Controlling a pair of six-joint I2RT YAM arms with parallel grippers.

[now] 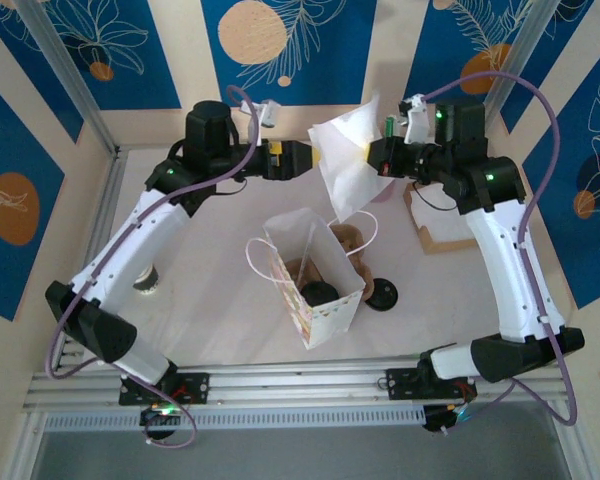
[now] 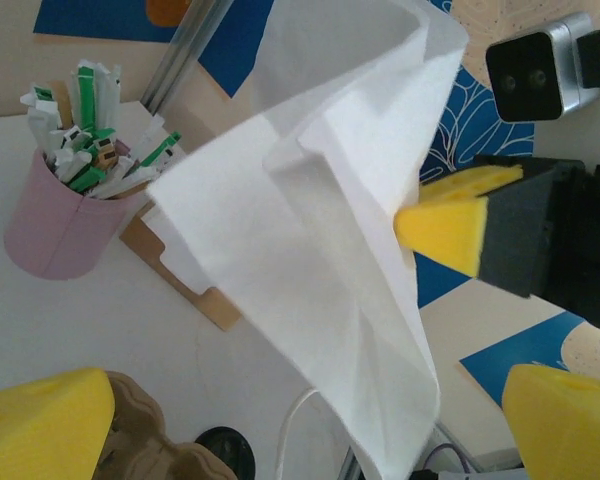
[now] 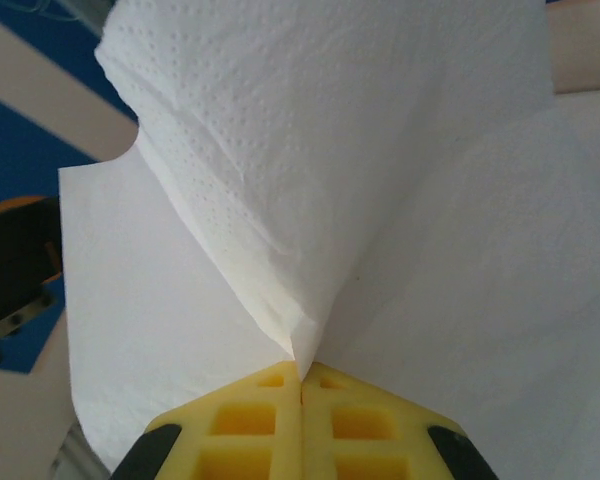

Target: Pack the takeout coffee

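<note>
Both arms reach inward, wrists facing each other. The right fingers (image 3: 250, 430) pinch a white napkin (image 3: 330, 150), and the left fingers (image 2: 40, 425) stand spread just beside it. The takeout coffee (image 1: 320, 292) sits in the paper bag (image 1: 330, 316) below them.

no readable text, brand or number anywhere. sachets (image 2: 85, 150) in the pink cup (image 2: 50, 225), upper left of the left wrist view, carry green and dark marks, possibly print, too small to read. paper bag (image 1: 330, 315), centre of the top view, shows a faint pattern, no legible letters.
</note>
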